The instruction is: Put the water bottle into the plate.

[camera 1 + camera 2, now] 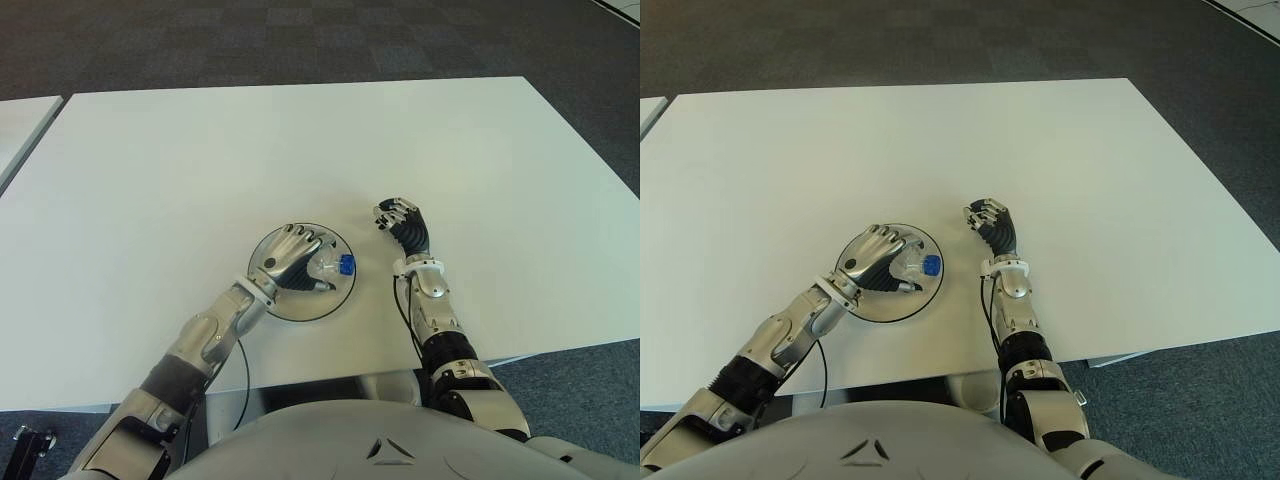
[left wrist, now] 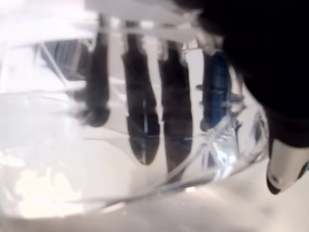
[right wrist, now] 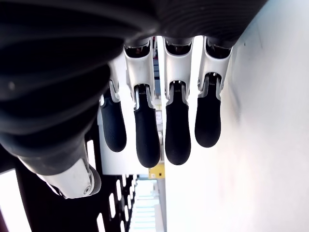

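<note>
The clear water bottle (image 1: 331,267) with a blue cap (image 1: 346,264) lies on its side over the round grey plate (image 1: 312,308) near the table's front edge. My left hand (image 1: 298,256) covers the bottle from above, fingers curled around its body. In the left wrist view the clear plastic (image 2: 96,159) fills the picture, with dark fingers (image 2: 142,121) showing through it. Whether the bottle touches the plate is hidden by the hand. My right hand (image 1: 398,220) shows just right of the plate over the white table (image 1: 200,160), fingers (image 3: 176,130) relaxed with nothing in them.
The white table stretches wide to the back, left and right. A second white table's corner (image 1: 20,120) shows at the far left. Dark carpet (image 1: 300,40) lies beyond the far edge.
</note>
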Available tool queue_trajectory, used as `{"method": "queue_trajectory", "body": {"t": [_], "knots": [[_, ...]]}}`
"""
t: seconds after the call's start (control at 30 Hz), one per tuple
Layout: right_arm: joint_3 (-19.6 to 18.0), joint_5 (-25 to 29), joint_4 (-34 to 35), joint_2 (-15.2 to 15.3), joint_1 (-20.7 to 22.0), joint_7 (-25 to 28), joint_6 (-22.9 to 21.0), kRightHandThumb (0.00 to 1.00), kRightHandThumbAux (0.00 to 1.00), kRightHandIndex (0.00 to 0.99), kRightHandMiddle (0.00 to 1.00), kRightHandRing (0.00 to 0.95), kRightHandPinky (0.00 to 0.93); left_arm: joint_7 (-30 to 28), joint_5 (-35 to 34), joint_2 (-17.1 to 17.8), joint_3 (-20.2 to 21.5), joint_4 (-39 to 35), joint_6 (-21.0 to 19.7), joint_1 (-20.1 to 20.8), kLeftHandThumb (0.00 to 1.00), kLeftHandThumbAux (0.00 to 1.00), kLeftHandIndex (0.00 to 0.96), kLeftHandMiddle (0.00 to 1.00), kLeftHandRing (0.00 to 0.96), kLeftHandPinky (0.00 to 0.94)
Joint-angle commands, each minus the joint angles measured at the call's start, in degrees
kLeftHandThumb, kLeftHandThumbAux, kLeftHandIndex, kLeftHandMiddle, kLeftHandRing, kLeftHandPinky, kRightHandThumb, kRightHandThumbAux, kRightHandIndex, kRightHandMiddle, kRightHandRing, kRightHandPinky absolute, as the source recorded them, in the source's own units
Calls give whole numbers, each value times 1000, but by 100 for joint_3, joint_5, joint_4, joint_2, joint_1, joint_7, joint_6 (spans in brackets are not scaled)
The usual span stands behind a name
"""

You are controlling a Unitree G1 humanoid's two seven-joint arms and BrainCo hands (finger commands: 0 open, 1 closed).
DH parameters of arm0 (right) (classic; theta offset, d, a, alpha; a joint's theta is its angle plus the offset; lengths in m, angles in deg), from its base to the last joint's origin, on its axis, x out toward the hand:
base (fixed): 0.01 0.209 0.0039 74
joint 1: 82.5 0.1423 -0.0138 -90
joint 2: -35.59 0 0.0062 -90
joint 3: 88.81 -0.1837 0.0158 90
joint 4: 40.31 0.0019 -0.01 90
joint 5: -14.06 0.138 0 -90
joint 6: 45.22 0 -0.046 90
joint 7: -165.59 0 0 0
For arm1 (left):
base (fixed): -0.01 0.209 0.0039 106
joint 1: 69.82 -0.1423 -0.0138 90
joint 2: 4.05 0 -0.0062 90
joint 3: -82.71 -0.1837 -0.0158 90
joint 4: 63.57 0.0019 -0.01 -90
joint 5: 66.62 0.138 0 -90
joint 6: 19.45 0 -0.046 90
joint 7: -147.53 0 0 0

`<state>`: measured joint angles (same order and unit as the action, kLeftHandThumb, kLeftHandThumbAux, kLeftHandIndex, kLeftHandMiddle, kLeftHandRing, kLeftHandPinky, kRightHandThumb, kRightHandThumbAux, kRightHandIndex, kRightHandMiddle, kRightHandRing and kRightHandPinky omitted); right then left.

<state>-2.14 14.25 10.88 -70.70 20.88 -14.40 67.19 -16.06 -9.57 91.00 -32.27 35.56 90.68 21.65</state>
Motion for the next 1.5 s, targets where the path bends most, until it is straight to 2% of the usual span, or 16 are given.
{"method": "queue_trajectory", "body": {"t": [0.03,0.57,0.9,1.0,1.03,1.07,1.1,1.17,1.3,1.37,1.5], "knots": [[15,22,-40,-29,-146,24,-154,707,730,428,543,553,557,-53,-163,-62,-85,223,-72,105,949,652,385,502,529,758],[-6,102,76,-38,-208,208,-43,707,729,429,546,559,567,544,123,-99,-269,317,-313,167,949,652,383,504,536,777],[6,62,108,-31,-220,195,-14,707,729,429,555,569,572,827,-6,-58,-331,466,-205,232,945,650,377,525,571,738],[13,48,134,-30,-225,179,-44,707,730,429,555,568,570,774,-85,-18,-345,495,-100,259,935,659,358,490,557,659],[14,42,140,-30,-226,169,-54,707,729,429,555,568,568,749,-98,-6,-350,499,-77,266,754,625,304,423,500,597],[15,38,143,-31,-227,163,-59,707,729,429,555,567,567,735,-106,2,-353,502,-63,272,634,604,269,379,464,557],[15,35,148,-32,-228,155,-70,707,729,429,555,567,566,679,-116,28,-360,501,-36,289,591,597,256,364,450,543],[16,30,164,-35,-232,139,-98,707,729,429,553,566,566,486,-172,97,-377,487,33,336,419,589,205,303,384,463],[17,30,196,-33,-237,122,-151,707,729,429,550,564,565,97,-338,162,-374,413,70,361,278,590,139,230,289,324],[14,29,202,-34,-233,105,-183,707,729,429,549,563,560,-114,-421,186,-349,337,36,336,198,598,83,175,213,218],[9,35,206,-40,-229,90,-208,707,729,429,548,561,561,-359,-496,227,-320,224,-27,302,124,605,29,122,140,119]]}}
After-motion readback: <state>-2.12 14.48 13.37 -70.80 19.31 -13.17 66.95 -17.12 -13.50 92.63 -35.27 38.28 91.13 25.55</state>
